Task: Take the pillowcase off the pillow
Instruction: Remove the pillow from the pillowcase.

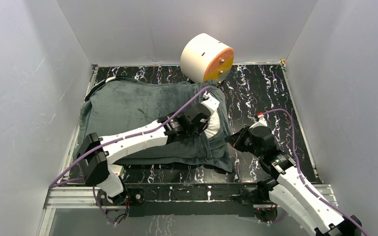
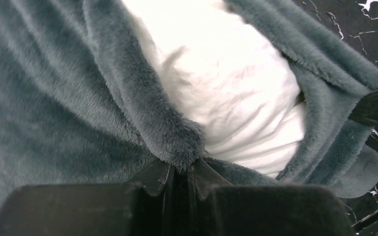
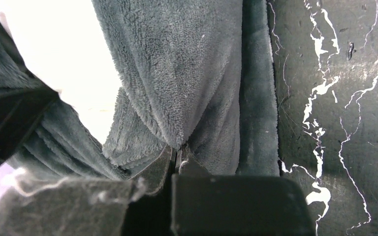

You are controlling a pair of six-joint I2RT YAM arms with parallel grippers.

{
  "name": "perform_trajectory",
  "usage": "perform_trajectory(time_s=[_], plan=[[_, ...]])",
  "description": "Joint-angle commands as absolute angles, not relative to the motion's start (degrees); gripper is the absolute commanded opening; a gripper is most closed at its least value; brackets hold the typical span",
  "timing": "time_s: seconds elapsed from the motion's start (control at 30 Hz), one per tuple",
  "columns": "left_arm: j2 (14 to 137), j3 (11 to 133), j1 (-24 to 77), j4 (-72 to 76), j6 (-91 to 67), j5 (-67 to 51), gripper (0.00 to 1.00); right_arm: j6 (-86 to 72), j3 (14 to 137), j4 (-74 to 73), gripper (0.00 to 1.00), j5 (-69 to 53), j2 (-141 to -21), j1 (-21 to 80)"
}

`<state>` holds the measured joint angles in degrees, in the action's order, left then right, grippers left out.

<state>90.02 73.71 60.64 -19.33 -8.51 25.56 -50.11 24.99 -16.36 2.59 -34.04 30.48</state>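
Your left gripper (image 2: 179, 169) and right gripper (image 3: 177, 158) are both squeezed tight on the pillowcase (image 1: 128, 105), middle left in the top view. It looks soft, floppy and light; hold its open edge, where the pillow (image 2: 226, 83) peeks out.

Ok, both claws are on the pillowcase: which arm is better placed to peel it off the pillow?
Probably left. The left claw is shut on the pillowcase hem at the opening, beside the exposed pillow, so it could draw that edge back. The right claw pinches an outer fold.
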Motion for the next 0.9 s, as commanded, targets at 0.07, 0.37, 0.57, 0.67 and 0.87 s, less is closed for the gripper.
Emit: perform_trajectory(time_s=[0.07, 0.37, 0.57, 0.67, 0.87], plan=[[95.85, 80.62, 59.41, -16.23, 3.36, 17.17, 0.0, -49.14, 21.53, -13.61, 0.0, -4.56, -32.23, 31.06], [97.41, 80.57, 56.66, -8.29, 6.8, 12.0, 0.0, -43.27, 18.98, 8.31, 0.0, -26.77, -44.05, 40.92], [92.51, 77.92, 54.13, -8.16, 4.1, 5.64, 0.0, -40.66, 24.0, 11.81, 0.0, -18.62, -51.69, 48.8], [89.16, 75.03, 53.05, -10.58, 0.5, 8.57, 0.0, -40.11, 27.6, 3.55, 0.0, -7.3, -51.65, 49.12], [83.28, 65.84, 52.48, -13.62, -6.75, 13.62, 0.0, -43.58, 33.47, -10.89, 0.23, 12.83, -47.32, 48.98]])
